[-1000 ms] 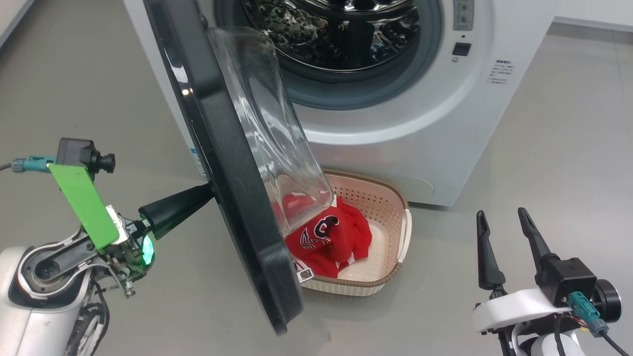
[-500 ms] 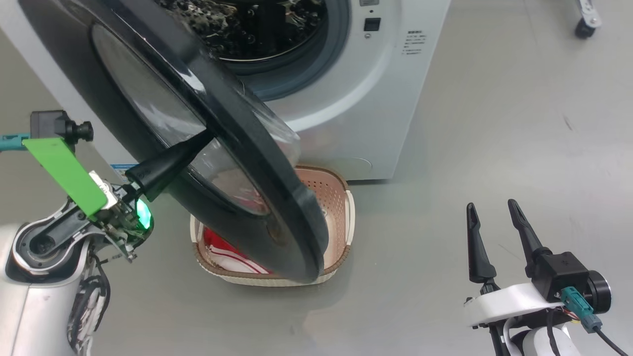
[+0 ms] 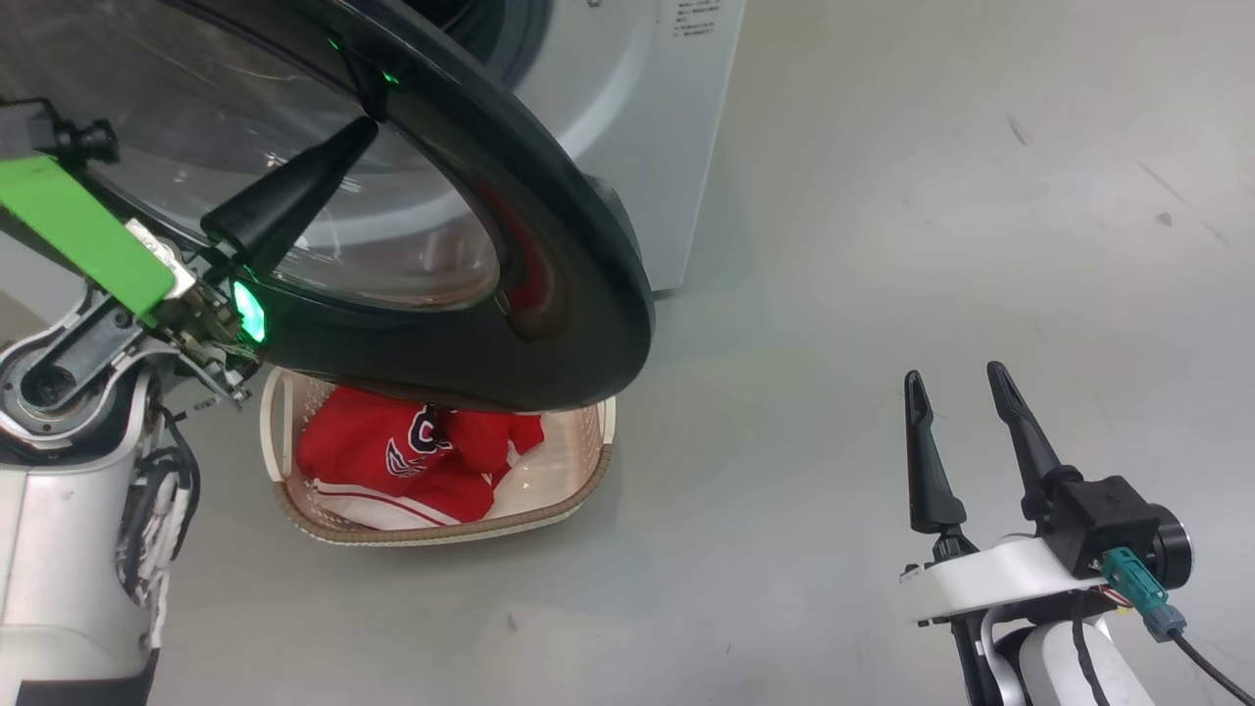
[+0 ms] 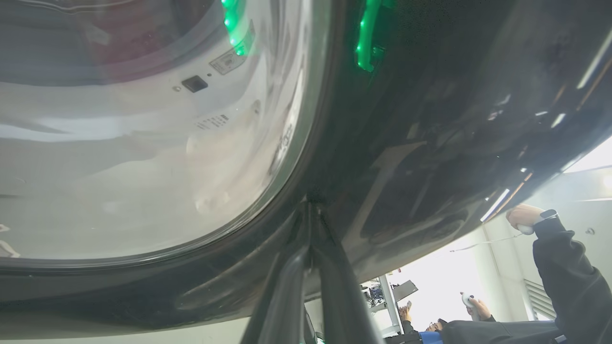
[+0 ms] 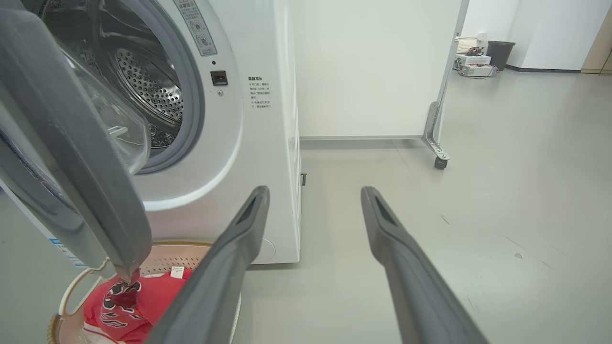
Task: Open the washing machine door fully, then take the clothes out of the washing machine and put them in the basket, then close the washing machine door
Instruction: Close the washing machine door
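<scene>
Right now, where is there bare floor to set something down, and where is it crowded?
Free: the grey floor between the washing machine and the open right gripper. Crowded: under the washing machine door, where the basket holding the clothes sits, with the shut left gripper against its outer face.

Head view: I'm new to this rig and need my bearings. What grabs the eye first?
The glossy black washing machine door looms across the upper left, with the shut left gripper tip against it. Below it, the red clothes lie in the basket; the right gripper stands open at lower right.
</scene>
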Robot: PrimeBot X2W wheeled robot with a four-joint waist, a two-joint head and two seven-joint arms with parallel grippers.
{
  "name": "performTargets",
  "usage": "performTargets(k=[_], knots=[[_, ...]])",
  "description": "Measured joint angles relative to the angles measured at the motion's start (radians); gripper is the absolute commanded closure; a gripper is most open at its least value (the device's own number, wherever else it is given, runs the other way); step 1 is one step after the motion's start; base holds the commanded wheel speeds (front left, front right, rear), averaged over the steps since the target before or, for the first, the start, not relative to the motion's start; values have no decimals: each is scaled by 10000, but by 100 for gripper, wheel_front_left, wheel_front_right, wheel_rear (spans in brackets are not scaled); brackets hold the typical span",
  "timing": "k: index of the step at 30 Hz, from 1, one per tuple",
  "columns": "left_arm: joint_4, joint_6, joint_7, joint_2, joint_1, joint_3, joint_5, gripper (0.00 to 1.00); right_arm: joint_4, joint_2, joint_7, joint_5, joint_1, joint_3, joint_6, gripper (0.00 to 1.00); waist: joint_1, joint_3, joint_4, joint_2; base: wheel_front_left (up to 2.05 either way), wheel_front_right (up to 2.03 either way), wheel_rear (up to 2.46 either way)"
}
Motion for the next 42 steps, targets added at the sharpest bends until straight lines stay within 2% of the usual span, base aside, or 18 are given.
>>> performTargets(k=[8,20,34,42], knots=[[702,-15,-583,-71,-881,307,259,100,113,38,-90,144,-223,104,0,0,1,494,-638,0,0,0,0],[1756,-232,-1647,-244,-1630,782,851,100,345,56,-178,159,-450,230,-2,0,1,709,-1164,0,0,0,0],[2715,-380,-2663,-431,-2506,1264,1162,100,499,69,-253,257,-705,297,-15,0,0,800,-1204,0,0,0,0],[2874,-454,-2226,-767,-2460,1001,1068,100,541,73,-337,330,-724,136,-73,0,0,809,-979,0,0,0,0]])
